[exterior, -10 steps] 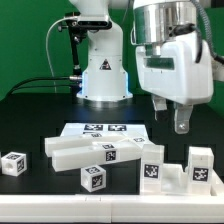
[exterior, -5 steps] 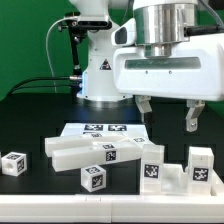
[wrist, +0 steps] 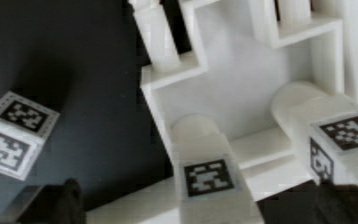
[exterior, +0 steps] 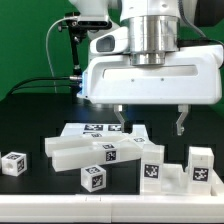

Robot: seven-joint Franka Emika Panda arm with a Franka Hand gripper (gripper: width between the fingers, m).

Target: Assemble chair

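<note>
White chair parts point(exterior: 110, 152) some loose, two uprights joined to a base piece as far as I can see, strewn along the table point(exterior: 30, 125) edge nearest the exterior camera. One cube point(exterior: 13, 163) sits apart further along that edge. Gripper point(exterior: 150, 122) hangs above them, jaws wide, empty. Assembly looks started; some joints left.

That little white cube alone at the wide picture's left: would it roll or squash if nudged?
Probably neither. The cube has flat faces and sits flat on the black table, so it would likely slide, not roll. It looks like hard moulded plastic, so probably stiff and fairly light.
</note>
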